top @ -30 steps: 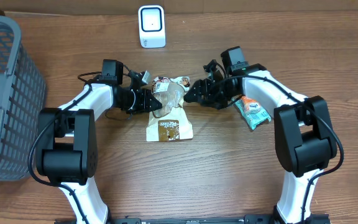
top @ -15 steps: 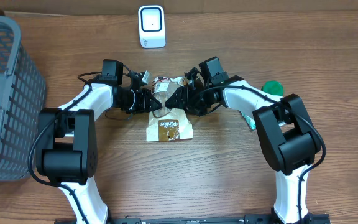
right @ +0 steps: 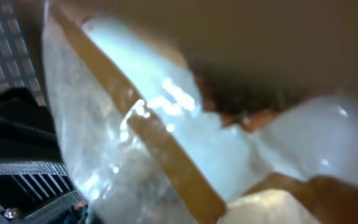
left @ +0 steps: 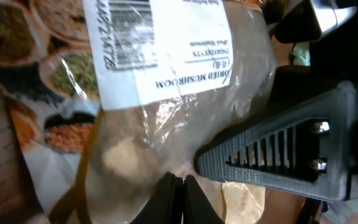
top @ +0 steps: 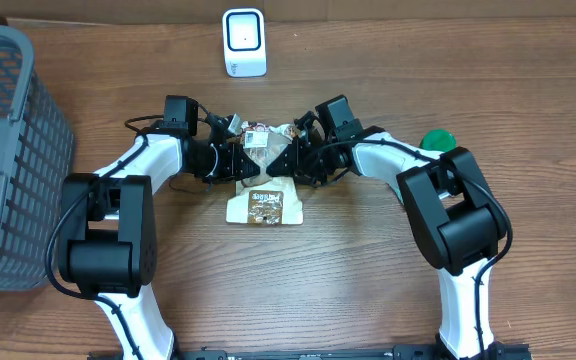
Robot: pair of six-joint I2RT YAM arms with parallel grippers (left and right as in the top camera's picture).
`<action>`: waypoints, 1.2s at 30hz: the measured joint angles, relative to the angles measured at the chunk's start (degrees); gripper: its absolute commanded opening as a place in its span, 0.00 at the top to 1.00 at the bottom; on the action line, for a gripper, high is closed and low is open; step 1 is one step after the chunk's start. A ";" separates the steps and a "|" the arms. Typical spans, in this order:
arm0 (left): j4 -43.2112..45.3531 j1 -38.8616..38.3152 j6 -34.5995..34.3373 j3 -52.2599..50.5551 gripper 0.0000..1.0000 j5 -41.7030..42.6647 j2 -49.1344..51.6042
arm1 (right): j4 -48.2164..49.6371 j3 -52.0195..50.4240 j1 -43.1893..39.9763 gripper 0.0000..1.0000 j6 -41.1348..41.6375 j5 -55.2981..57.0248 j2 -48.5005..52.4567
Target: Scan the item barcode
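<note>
Overhead view: both arms met over the middle of the table (top: 368,290), grippers facing each other across the dried-mushroom pouch (top: 265,204). The pouch's far end sat between the two grippers. Its near end spread toward the near side, on or just above the wood (we could not tell which).

The left gripper (top: 240,160) was pinched tight on the pouch's clear film, and the left wrist view showed its tips pressed together there (left: 177,190). The right gripper (top: 293,158) sat against the pouch's right side, with its ribbed black finger (left: 272,149) just beside the film. The right wrist view was blurred, so we could not tell whether that claw gripped anything.

A white label (left: 166,56) with the barcode (left: 122,28) faced the left wrist camera.

The scanner (top: 244,42) stood far of the pouch, well apart. A grey basket (top: 28,150) stood at far left, and a green round object (top: 438,141) lay to the right.
</note>
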 measured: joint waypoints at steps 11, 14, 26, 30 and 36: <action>-14.71 3.48 1.44 6.78 0.96 0.33 -2.86 | -1.51 -0.02 0.02 0.96 -1.90 -2.32 0.04; -20.87 6.73 1.99 11.26 0.96 -2.29 -7.65 | -3.19 -0.02 -0.20 0.96 -3.56 -3.45 0.04; -28.61 18.49 3.06 16.81 0.83 -17.40 -19.21 | -20.26 -1.09 -3.52 0.96 -17.84 -2.10 -18.95; -28.87 18.51 3.26 16.81 0.83 -23.54 -19.12 | -24.09 -1.09 -3.76 0.96 -20.74 -2.01 -30.49; -29.42 18.51 3.28 16.81 0.76 -30.84 -19.10 | -28.33 -1.09 -5.40 0.96 -22.49 -1.36 -41.20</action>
